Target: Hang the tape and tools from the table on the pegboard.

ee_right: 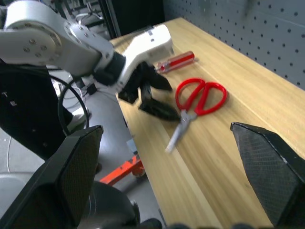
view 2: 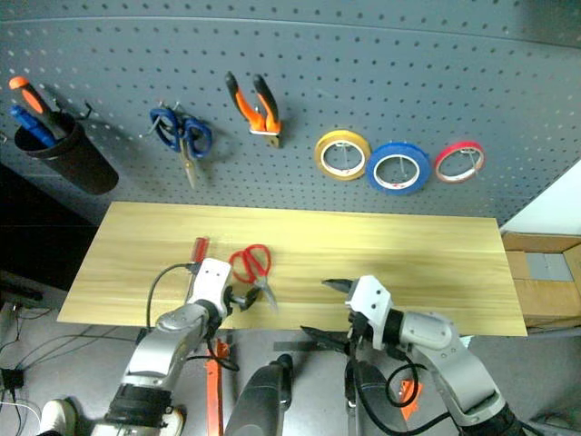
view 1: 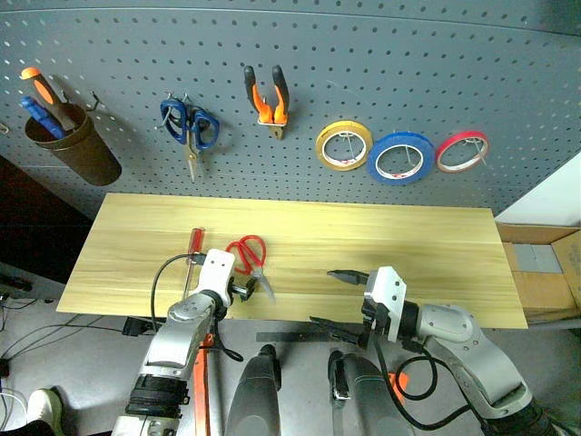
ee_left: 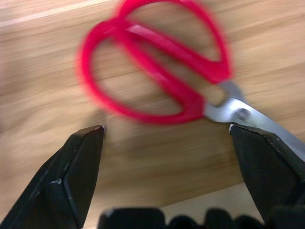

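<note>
Behind the table [view 1: 436,263], the pegboard [view 1: 508,82] already carries pliers [view 1: 266,95] and blue tape [view 1: 400,157]. Red scissors [view 1: 250,255] and screwdriver [view 1: 192,252] lie on the wood. Left tool [view 1: 246,291], fingers apart, straddles bare wood, the scissors' pivot off by its right fingertip; it should shift before closing. Right tool [view 1: 338,300] waits, spread wide and empty.

The two head views look forward and down on the table [view 1: 408,241], pegboard [view 1: 363,73] behind it. The left wrist view sits close above the red-handled scissors [ee_left: 157,81]. The right wrist view looks along the table toward those scissors, shared by all views.
</note>
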